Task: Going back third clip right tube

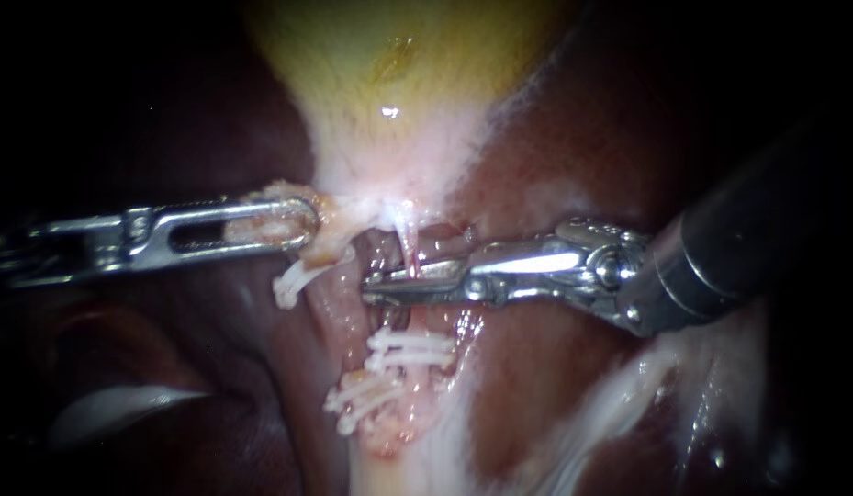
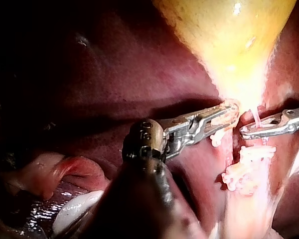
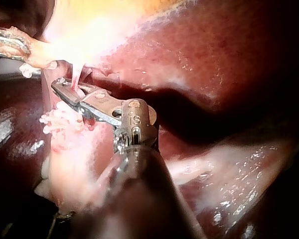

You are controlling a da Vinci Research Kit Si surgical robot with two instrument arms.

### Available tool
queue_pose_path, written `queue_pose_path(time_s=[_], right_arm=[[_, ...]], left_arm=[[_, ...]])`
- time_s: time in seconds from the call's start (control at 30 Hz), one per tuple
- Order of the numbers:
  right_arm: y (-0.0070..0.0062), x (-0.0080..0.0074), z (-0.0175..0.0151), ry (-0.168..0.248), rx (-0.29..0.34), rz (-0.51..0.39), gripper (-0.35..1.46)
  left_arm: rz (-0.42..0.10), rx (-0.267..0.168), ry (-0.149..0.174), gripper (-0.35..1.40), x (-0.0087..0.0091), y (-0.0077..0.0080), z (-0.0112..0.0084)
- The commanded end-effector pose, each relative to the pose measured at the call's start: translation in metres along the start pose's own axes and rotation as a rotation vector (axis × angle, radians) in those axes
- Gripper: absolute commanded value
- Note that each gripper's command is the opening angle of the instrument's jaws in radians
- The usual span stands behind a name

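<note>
The yellow gallbladder (image 1: 389, 73) narrows down to a pale neck. My left instrument (image 1: 302, 225) comes in from the left, its slotted jaws shut on a flap of tissue (image 1: 330, 230) at that neck. My right instrument (image 1: 375, 285) lies level from the right. Its slim jaws stand slightly open around a thin pink tube (image 1: 408, 246) hanging from the neck. Below those jaws, white clips (image 1: 409, 349) cross the pale tube (image 1: 389, 441), with more (image 1: 357, 400) lower down. Another white clip (image 1: 290, 283) hangs under the left jaws. The right wrist view shows the thin tube (image 3: 75, 79) between the right instrument's jaws (image 3: 60, 85).
Dark red liver (image 1: 555, 386) lies on both sides of the tubes. A whitish band of tissue (image 1: 619, 404) runs under the right shaft. In the left wrist view, pink tissue (image 2: 65, 172) and a white patch (image 2: 74, 211) lie beside the left shaft.
</note>
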Motion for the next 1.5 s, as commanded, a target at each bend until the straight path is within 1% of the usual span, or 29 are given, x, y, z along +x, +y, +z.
queue_pose_path(time_s=[0.03, 0.23, 0.27, 0.3, 0.33, 0.37, 0.4, 0.43, 0.47, 0.5, 0.57, 0.63, 0.67, 0.8, 0.9, 1.03, 1.17, 1.27, 1.3, 1.5], right_arm=[[0.0001, 0.0000, 0.0000, 0.000, -0.001, 0.000, -0.35], [0.0000, -0.0001, 0.0000, -0.002, -0.002, 0.000, -0.35], [0.0000, -0.0001, 0.0000, 0.003, 0.001, -0.001, -0.35], [0.0000, -0.0002, 0.0001, 0.004, 0.019, -0.001, -0.35], [-0.0001, -0.0003, 0.0001, 0.012, 0.025, -0.050, -0.18], [-0.0001, -0.0005, 0.0002, 0.021, 0.030, -0.104, 0.05], [-0.0002, -0.0006, 0.0003, 0.026, 0.032, -0.117, 0.23], [-0.0001, -0.0007, 0.0005, 0.034, 0.035, -0.130, 0.34], [-0.0001, -0.0008, 0.0008, 0.046, 0.038, -0.137, 0.41], [0.0000, -0.0009, 0.0009, 0.054, 0.041, -0.138, 0.44], [0.0001, -0.0011, 0.0014, 0.056, 0.042, -0.158, 0.47], [0.0004, -0.0014, 0.0018, 0.062, 0.025, -0.172, 0.49], [0.0007, -0.0015, 0.0020, 0.067, 0.012, -0.191, 0.50], [0.0017, -0.0022, 0.0021, 0.066, 0.008, -0.220, 0.50], [0.0022, -0.0024, 0.0017, 0.064, 0.007, -0.252, 0.50], [0.0022, -0.0026, 0.0003, 0.061, 0.006, -0.316, 0.50], [0.0016, -0.0026, -0.0024, 0.059, -0.006, -0.395, 0.50], [0.0008, -0.0022, -0.0048, 0.054, -0.009, -0.468, 0.50], [0.0004, -0.0020, -0.0058, 0.054, -0.008, -0.499, 0.50], [-0.0020, -0.0008, -0.0099, 0.037, 0.013, -0.621, 0.50]], left_arm=[[0.000, 0.000, 0.000, -0.35, 0.0000, 0.0000, 0.0000], [0.000, 0.000, 0.000, -0.35, 0.0000, 0.0000, -0.0001], [0.000, 0.000, 0.000, -0.35, 0.0000, -0.0001, -0.0001], [0.000, 0.000, 0.000, -0.35, 0.0001, -0.0001, -0.0001], [0.000, 0.000, 0.000, -0.35, 0.0001, -0.0001, -0.0001], [0.000, 0.000, 0.000, -0.35, 0.0001, -0.0001, -0.0001], [0.000, 0.000, 0.000, -0.35, 0.0001, -0.0002, -0.0001], [0.000, 0.000, 0.000, -0.35, 0.0001, -0.0002, -0.0001], [0.000, 0.000, 0.000, -0.35, 0.0001, -0.0002, -0.0001], [0.000, 0.000, 0.000, -0.35, 0.0001, -0.0002, -0.0001], [0.000, 0.000, 0.000, -0.35, 0.0001, -0.0002, -0.0001], [0.000, -0.001, 0.000, -0.35, 0.0001, -0.0002, -0.0002], [0.000, -0.001, -0.001, -0.35, 0.0001, -0.0003, -0.0002], [0.000, -0.001, -0.001, -0.35, 0.0001, -0.0004, -0.0002], [0.000, -0.001, -0.001, -0.35, 0.0001, -0.0004, -0.0002], [0.001, -0.001, -0.001, -0.35, 0.0001, -0.0004, -0.0003], [0.001, 0.000, 0.000, -0.35, 0.0001, -0.0003, -0.0005], [0.001, 0.000, 0.000, -0.35, 0.0001, -0.0003, -0.0005], [0.001, 0.000, 0.000, -0.35, 0.0001, -0.0003, -0.0005], [0.001, 0.000, 0.000, -0.35, 0.0001, -0.0003, -0.0005]])
